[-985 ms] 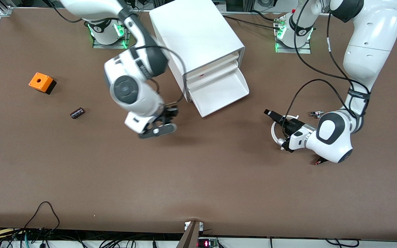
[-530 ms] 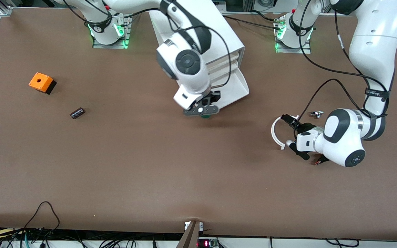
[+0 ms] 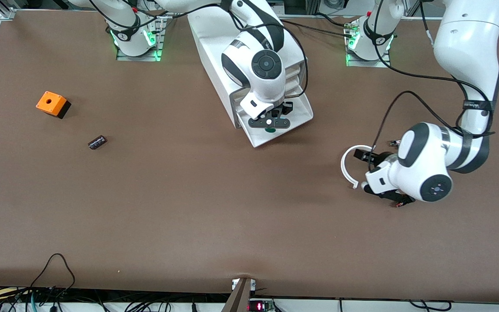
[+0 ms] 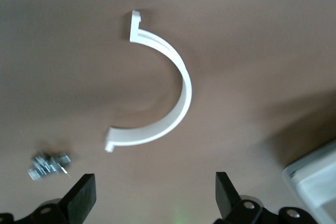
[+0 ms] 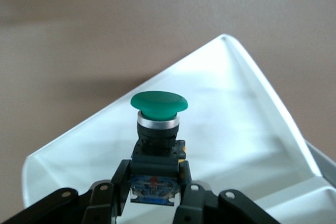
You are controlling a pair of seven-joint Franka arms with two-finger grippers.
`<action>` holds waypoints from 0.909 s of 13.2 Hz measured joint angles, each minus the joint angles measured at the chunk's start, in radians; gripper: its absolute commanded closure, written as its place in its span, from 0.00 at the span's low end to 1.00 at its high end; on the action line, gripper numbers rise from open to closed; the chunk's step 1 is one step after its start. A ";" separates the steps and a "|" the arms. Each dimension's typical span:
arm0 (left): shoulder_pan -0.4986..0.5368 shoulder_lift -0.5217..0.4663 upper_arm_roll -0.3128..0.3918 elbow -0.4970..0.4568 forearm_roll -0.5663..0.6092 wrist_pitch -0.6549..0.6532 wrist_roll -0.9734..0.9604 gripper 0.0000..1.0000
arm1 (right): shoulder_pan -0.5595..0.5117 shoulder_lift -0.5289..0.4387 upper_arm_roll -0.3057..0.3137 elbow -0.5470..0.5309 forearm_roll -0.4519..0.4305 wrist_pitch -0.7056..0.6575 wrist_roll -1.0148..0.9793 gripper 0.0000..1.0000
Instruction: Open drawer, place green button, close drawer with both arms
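The white cabinet (image 3: pixel 249 43) stands at the table's robot edge, its lowest drawer (image 3: pixel 298 116) pulled open toward the front camera. My right gripper (image 3: pixel 270 125) is over the open drawer, shut on the button (image 3: pixel 270 129). In the right wrist view the button (image 5: pixel 158 109) has a green cap on a black body, held by my right gripper (image 5: pixel 156 182) above the drawer's white floor (image 5: pixel 236 140). My left gripper (image 3: pixel 373 171) is open and empty, well above the table toward the left arm's end, beside a white half ring (image 3: pixel 347 167). It also shows in the left wrist view (image 4: pixel 152 203).
The white half ring (image 4: pixel 168 103) lies under the left wrist camera, with a small metal part (image 4: pixel 48 163) beside it. An orange box with a hole (image 3: pixel 52 104) and a dark cylinder (image 3: pixel 97 141) lie toward the right arm's end. A small red-tipped part (image 3: pixel 401 203) lies under the left arm.
My right gripper has carried the button from the table in front of the cabinet to over the open drawer. My left arm has swung a little toward its own end of the table.
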 measured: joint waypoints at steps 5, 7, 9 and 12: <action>-0.059 -0.001 -0.029 -0.020 -0.002 0.011 -0.341 0.00 | 0.004 0.045 -0.003 -0.003 0.000 0.005 0.055 1.00; -0.052 0.025 -0.029 -0.041 -0.004 0.051 -0.419 0.00 | 0.010 0.054 -0.003 -0.009 0.000 0.013 0.070 0.91; -0.052 0.038 -0.031 -0.064 -0.004 0.087 -0.474 0.00 | 0.013 0.053 -0.004 -0.010 -0.001 0.016 0.075 0.01; -0.055 0.036 -0.048 -0.125 -0.008 0.182 -0.560 0.00 | 0.014 0.052 -0.012 -0.008 -0.001 0.018 0.089 0.00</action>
